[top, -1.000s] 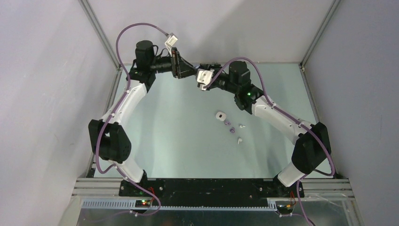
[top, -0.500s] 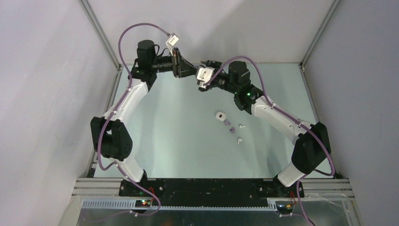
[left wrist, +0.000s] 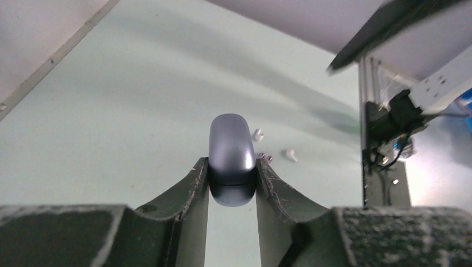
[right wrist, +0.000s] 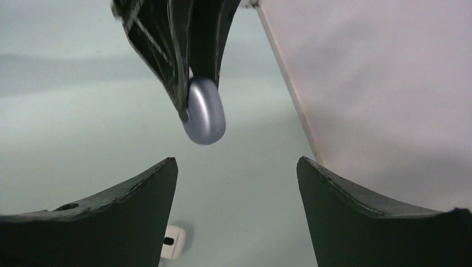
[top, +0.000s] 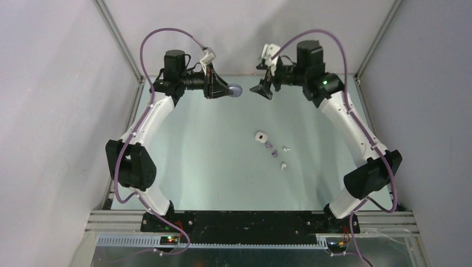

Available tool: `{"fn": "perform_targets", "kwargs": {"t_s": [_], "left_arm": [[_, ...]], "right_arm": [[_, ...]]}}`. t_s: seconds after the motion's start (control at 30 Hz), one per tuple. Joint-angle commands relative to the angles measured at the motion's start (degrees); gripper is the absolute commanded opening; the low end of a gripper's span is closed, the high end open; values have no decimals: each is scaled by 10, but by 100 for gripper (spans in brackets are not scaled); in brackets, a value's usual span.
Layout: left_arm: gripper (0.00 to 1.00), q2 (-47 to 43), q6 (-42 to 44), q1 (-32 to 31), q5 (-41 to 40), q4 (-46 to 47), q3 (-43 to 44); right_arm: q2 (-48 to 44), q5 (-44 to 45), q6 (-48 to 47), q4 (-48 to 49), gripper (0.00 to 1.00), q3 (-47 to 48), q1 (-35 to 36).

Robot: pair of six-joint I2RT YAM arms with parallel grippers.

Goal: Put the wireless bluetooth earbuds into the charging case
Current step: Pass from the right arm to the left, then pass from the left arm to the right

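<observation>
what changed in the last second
The right end effector opened and pulled away to the right, leaving the purple case clamped in the left end effector alone. The white case and earbuds stayed put.

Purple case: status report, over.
Left gripper shut on purple case, aloft. Right gripper open, empty. Earbuds loose on table by white case. Nothing blocking.
</observation>
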Motion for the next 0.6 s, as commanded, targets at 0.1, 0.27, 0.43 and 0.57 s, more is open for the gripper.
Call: {"fn": "perform_targets", "kwargs": {"t_s": [0.1,0.27,0.43,0.57], "left_arm": [[8,-61,333,-20,-43,-184,30],[8,-84,434,-39,-70,-251,19],[8,-118,446,-46,-84,-213,-21],[7,-120,457,-48,-86,-219,-22]], "right_arm": [[91,-175,-3,-259,77,177,-14],[122,-172,2,-240,75,187,10],[146,-165,-26,-250,74,193,36],[153,-153,-28,-239,73,186,45]]}}
